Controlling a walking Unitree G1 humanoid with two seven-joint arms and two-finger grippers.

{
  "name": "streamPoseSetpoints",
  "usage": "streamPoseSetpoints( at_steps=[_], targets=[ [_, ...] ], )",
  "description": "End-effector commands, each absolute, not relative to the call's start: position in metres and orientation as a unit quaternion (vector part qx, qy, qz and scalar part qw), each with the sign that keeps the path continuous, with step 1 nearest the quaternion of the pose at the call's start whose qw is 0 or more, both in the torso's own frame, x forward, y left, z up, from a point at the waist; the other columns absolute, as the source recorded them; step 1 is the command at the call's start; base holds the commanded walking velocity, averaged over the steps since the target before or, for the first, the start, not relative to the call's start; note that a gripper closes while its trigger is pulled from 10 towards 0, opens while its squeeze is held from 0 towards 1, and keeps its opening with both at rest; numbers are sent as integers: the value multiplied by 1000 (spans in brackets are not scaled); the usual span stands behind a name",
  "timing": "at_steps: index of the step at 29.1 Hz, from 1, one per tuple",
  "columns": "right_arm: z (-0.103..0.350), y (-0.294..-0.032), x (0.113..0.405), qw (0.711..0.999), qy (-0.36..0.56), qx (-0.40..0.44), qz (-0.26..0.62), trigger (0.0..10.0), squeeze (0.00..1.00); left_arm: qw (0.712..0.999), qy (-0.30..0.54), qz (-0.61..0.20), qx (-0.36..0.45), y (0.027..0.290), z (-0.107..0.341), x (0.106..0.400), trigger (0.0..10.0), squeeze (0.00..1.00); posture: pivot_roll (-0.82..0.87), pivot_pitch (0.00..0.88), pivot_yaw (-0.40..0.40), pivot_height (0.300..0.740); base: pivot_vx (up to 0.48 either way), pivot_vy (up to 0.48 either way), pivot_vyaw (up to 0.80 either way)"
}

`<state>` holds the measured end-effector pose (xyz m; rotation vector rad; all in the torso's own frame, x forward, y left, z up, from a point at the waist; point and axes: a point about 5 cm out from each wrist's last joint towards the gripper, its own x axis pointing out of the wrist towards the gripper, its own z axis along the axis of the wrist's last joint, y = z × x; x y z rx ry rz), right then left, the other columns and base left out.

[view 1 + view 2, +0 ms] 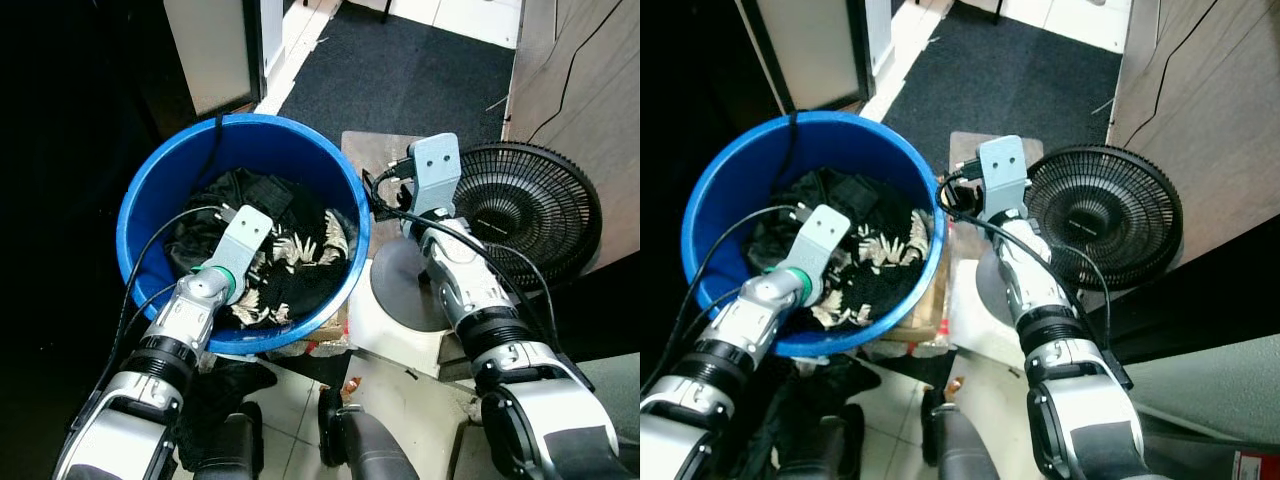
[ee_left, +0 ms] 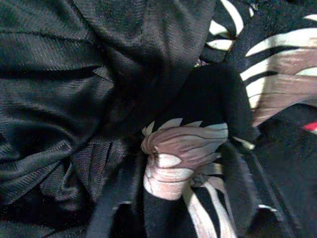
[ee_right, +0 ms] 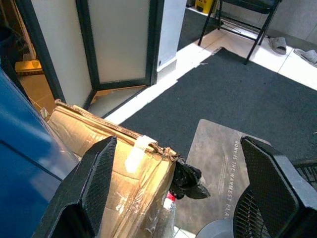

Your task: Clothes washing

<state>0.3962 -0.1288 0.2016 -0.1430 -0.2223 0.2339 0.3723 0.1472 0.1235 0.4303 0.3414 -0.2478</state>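
Observation:
A blue bucket [image 1: 140, 200] stands in front of me, holding dark clothes [image 1: 230, 195] and a black garment with a cream leaf pattern [image 1: 300, 245]. My left arm reaches down into it. In the left wrist view my left gripper [image 2: 183, 158] is pressed into the pile, and its blurred black fingers [image 2: 111, 198] pinch a bunched fold of the patterned garment [image 2: 183, 144]. My right gripper [image 3: 177, 144] hangs open with nothing in it, just outside the bucket's right rim. Its silver wrist [image 1: 437, 170] sits between the bucket and the fan.
A black floor fan [image 1: 540, 200] on a grey round base [image 1: 395, 290] stands close on the right. A taped cardboard box [image 3: 99, 144] and a grey doormat [image 3: 223, 163] lie to the right of the bucket. Dark cloth [image 1: 225, 390] lies on the tiles by my feet.

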Motion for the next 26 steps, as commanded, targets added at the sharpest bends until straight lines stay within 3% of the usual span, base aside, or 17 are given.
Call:
streamPoseSetpoints(
  at_steps=[1, 16, 26],
  targets=[
    [196, -129, 396, 985, -102, -70, 117, 10000, 0, 951, 200, -107, 211, 159, 106, 365, 0, 0, 63, 387, -7, 740, 0, 0, 0],
    [202, -133, 397, 985, -115, -72, 111, 10000, 0, 970, 95, -121, 189, 152, 146, 368, 0, 0, 62, 326, -11, 740, 0, 0, 0],
    [207, -129, 397, 983, -127, -59, 116, 10000, 0, 978, -71, -157, 119, 135, 231, 350, 0, 0, 81, 274, -19, 740, 0, 0, 0]
  ],
)
